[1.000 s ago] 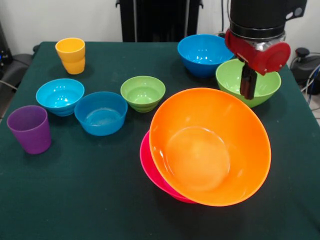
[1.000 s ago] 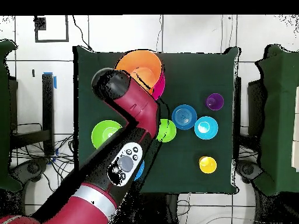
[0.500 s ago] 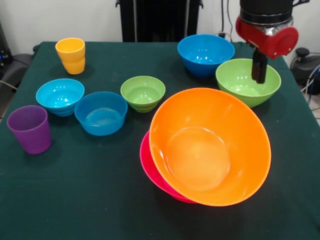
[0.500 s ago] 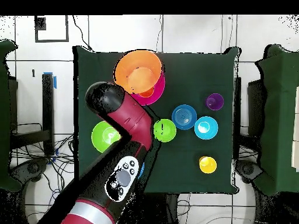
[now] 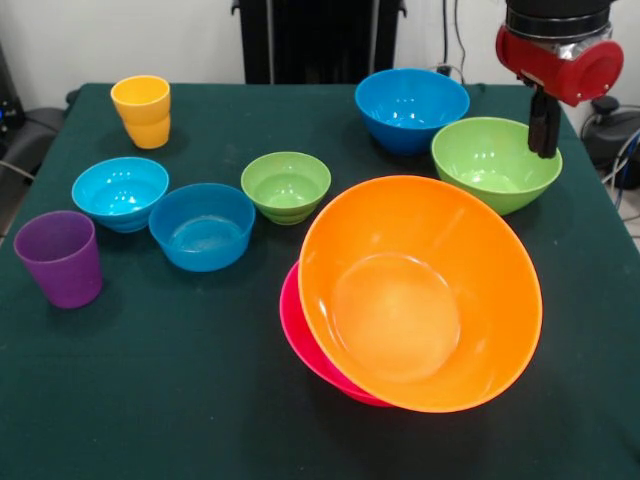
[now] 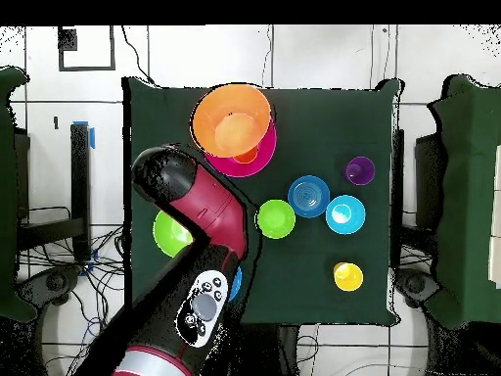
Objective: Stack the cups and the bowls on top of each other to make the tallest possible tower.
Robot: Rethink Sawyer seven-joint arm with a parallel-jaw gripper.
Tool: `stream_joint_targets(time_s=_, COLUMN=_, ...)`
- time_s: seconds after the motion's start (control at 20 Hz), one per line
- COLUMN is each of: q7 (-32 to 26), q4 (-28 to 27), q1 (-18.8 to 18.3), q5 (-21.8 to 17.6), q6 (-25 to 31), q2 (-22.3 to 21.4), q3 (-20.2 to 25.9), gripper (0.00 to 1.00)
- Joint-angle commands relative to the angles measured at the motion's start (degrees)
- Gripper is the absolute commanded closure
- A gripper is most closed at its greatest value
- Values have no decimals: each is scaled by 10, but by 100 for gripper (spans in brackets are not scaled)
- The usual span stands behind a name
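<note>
The pincer (image 5: pixel 544 125) hangs from the red and black arm (image 5: pixel 560 50) at the far right of the front view, over the far rim of the medium green bowl (image 5: pixel 495 163). It appears as one dark narrow shape, so I cannot tell whether it is released or clenched; nothing is seen held in it.

The tower (image 5: pixel 410 300) stands on the green surface (image 5: pixel 180 400) nearer the camera. Its top piece, the large orange bowl (image 5: pixel 420 290), sits tilted, mouth turned toward the camera, and the large pink bowl (image 5: pixel 300 335) shows only as a crescent beneath its left edge. In the overhead view a sliver of something orange (image 6: pixel 247 156) shows inside the pink bowl beside the large orange one.

Behind the medium green bowl, just beside it, is the medium blue bowl (image 5: pixel 410 108). Left of the tower sit the small green bowl (image 5: pixel 286 186), the small blue bowl (image 5: pixel 202 226) and the cyan bowl (image 5: pixel 120 192), the last two close together. The purple cup (image 5: pixel 60 258) stands upright near the left edge, and the yellow cup (image 5: pixel 141 111) stands at the far left corner.

No brand, label or writing can be read on any of the pieces.
</note>
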Motion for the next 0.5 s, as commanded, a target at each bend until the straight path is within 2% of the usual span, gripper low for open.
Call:
stream_joint_targets(time_s=0.05, q7=-57, q4=42, q1=-32, q5=-66, q6=-32, q2=1, q3=104, gripper=100)
stream_joint_targets(time_s=0.5, q7=-48, q4=38, q1=-59, q5=-98, q6=-38, q2=-6, q3=144, gripper=100)
